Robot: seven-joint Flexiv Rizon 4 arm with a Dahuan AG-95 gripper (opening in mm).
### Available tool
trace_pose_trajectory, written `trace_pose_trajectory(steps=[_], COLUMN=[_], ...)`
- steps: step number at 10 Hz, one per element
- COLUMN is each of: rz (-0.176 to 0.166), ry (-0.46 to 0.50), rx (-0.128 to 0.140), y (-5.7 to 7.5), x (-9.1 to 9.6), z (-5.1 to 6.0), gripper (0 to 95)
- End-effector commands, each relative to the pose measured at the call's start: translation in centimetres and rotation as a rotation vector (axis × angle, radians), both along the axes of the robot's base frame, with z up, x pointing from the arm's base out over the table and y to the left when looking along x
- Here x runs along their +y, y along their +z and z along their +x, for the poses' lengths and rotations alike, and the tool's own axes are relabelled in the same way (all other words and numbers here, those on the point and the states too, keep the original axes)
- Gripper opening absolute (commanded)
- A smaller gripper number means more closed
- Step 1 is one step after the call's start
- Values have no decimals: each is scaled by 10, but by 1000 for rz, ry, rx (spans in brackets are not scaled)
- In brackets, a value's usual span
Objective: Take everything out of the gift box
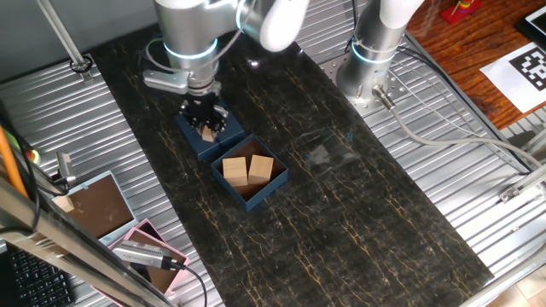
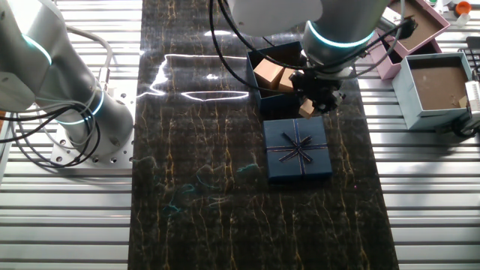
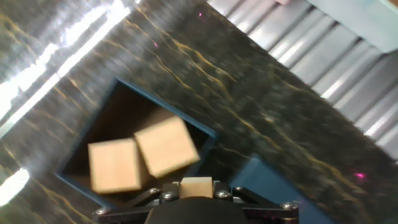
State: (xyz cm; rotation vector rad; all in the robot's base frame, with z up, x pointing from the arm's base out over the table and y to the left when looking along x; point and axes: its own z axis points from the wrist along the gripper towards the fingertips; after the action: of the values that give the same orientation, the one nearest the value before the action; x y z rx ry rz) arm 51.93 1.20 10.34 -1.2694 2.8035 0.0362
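The gripper (image 1: 207, 126) is clamped on 1 small wooden block (image 1: 207, 133) — you can see it pinched between the fingers in the hand view (image 3: 196, 186). It's hanging over the flat navy lid (image 2: 297, 149), the one with the bow, right beside the gift box (image 1: 275, 182). The box sits on the dark marble-look mat (image 1: 341, 222) and has 2 more blocks (image 1: 248, 169) in it, side by side and touching.

Two fixed views high, opposite sides; hand view close, downward; all share gift box (image 1: 250, 179).
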Motion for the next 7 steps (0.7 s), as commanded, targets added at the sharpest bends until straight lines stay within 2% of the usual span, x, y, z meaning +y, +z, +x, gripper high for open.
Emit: trace_pose_trajectory(steps=[1, 7], rz=[5, 9], ry=[0, -5], rx=[3, 3], y=[-1, -2], x=[0, 0], z=[1, -1], gripper=[0, 0])
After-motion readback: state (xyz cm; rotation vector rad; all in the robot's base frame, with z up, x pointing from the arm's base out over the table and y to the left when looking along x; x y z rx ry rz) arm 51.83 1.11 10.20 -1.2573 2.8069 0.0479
